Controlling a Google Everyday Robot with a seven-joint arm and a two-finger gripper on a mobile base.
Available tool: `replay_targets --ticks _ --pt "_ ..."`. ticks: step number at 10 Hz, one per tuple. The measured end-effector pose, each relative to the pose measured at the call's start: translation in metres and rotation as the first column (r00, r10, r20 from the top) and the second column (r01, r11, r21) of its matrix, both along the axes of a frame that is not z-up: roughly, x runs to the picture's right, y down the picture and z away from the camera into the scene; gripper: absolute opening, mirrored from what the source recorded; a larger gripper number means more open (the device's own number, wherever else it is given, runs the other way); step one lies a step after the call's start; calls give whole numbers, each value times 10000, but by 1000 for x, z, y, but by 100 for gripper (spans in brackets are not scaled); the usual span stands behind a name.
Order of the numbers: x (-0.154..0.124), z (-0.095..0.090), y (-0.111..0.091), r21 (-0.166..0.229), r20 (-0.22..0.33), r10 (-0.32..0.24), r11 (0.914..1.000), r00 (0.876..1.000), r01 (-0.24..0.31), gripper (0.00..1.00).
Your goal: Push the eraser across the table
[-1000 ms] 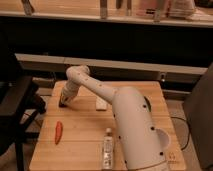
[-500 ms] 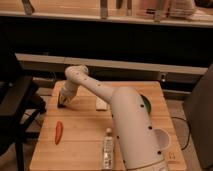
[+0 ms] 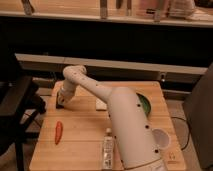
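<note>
The pincer (image 3: 61,102) hangs low over the left edge of the table (image 3: 82,142), at middle left of the frame; whether it is open or closed cannot be told. Right of it, beyond the white arm (image 3: 95,91), lies a small pale block (image 3: 101,104). A red pepper (image 3: 58,132) lies at lower left, and a clear bottle (image 3: 107,148) at bottom centre.

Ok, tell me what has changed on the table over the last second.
The gripper has crept slightly left, toward the left edge of the table, staying low over the wood. Whether it is pushing anything cannot be made out. Nothing was visibly grasped or released. The small red item, the clear bottle, the white block and the green dish stayed put.
</note>
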State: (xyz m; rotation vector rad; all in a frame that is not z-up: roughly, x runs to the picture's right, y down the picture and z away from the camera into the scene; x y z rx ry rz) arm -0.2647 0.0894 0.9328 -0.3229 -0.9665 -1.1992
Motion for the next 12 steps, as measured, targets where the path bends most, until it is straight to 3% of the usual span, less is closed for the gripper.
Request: replay_targets --ticks 12 --pt "-8 -2 1 -16 574 -623 9980 9964 625 0"
